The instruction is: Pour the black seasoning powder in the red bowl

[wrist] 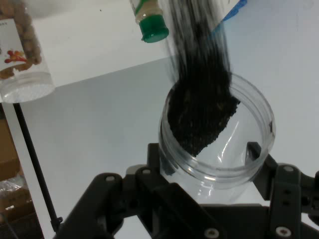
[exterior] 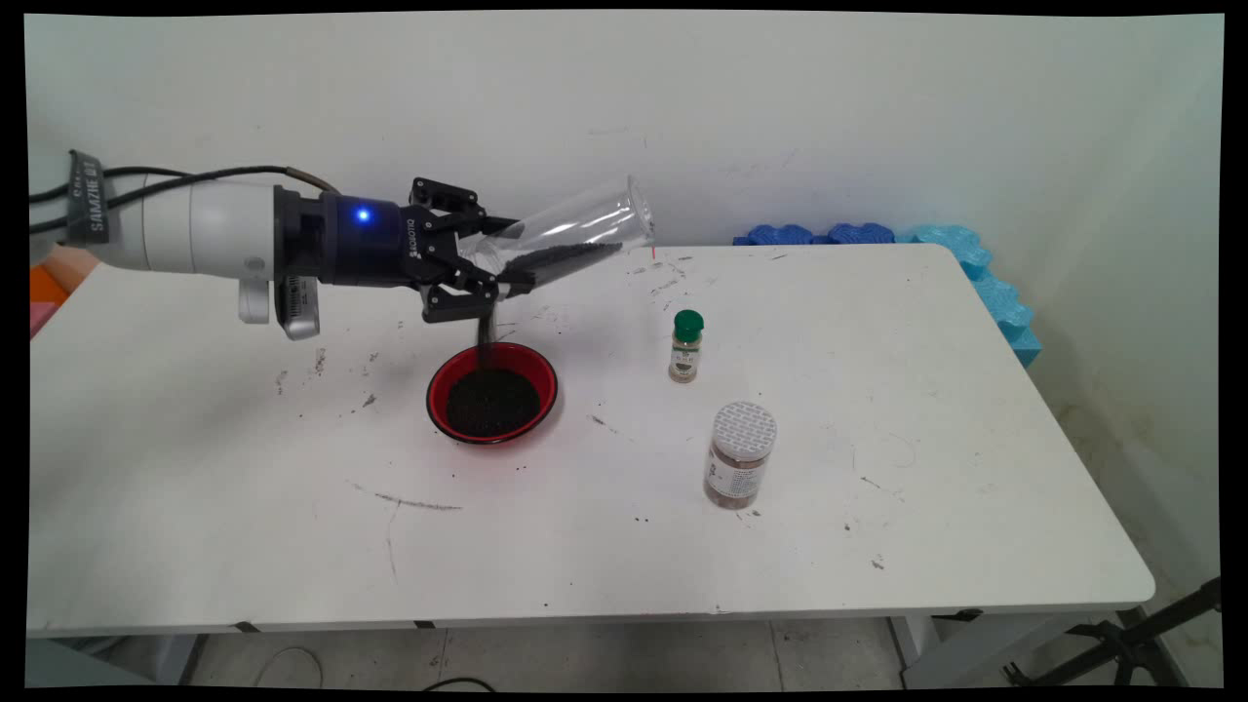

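Gripper [exterior: 507,270] fingers were clamped on a clear plastic jar [exterior: 575,234], one on each side of its rim near the mouth, as the hand view showed with a fingertip [wrist: 255,149] pressed against the jar's wall. The jar [wrist: 219,149] was held in the air above the table [exterior: 877,468], tipped so that its closed bottom pointed up and to the right toward the wall while its open mouth sat low at the gripper. Dark grains [exterior: 561,261] lay along the lower side of the jar, and a thin stream of them fell from the mouth straight down into a red bowl [exterior: 492,392] standing on the table right below. The bowl already held a heap of the same dark grains. To the right of the bowl, well apart from it, stood a small spice bottle with a green cap [exterior: 686,346], upright. Nearer the table's front edge and a little farther right stood a wider jar with a white lid [exterior: 740,454], filled with something brown. Blue foam pieces [exterior: 975,273] lay against the wall along the table's far right corner.
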`<action>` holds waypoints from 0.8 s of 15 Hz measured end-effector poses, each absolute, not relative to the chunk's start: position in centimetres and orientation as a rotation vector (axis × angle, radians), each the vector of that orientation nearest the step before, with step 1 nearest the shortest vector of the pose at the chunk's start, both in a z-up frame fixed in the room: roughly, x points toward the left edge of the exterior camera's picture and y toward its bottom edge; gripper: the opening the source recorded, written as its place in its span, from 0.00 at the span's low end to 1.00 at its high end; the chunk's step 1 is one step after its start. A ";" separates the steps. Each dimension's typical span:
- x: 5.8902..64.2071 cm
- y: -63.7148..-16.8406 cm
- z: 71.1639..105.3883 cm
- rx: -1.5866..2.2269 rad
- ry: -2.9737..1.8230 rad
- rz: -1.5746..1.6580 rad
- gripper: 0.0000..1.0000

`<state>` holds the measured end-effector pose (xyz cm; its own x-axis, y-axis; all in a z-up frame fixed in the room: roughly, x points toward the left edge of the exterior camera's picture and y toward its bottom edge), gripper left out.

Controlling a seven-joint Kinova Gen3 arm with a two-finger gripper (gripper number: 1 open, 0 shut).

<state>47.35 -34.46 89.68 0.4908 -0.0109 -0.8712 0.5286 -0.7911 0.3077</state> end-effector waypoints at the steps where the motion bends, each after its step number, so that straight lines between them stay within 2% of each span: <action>1: 47.3 -34.5 89.7 2.182 0.427 -1.287 0.00; 12: 47.2 -34.6 90.0 2.141 0.438 -1.317 0.00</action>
